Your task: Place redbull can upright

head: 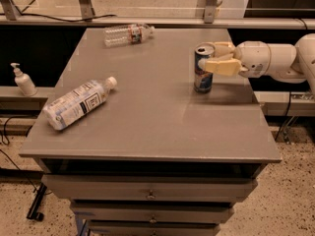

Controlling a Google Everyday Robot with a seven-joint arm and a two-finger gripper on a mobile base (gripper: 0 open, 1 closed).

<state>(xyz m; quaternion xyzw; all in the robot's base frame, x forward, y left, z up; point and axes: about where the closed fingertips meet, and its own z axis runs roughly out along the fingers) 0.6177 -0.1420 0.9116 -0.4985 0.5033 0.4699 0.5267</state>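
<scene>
The redbull can [202,80] is a slim blue and silver can with a silver top. It stands upright on the right side of the grey table [147,117], its base on the surface. My gripper [209,56] reaches in from the right at the can's upper part. One cream finger [224,67] lies across the can's near side and the other behind it, and the gripper is opening to let go of the can. The white arm [268,60] runs off the right edge.
A clear plastic bottle with a white label [76,103] lies on its side at the table's left. A smaller bottle [127,34] lies at the far edge. A soap dispenser [22,80] stands on a ledge to the left. Drawers [150,194] sit below the tabletop.
</scene>
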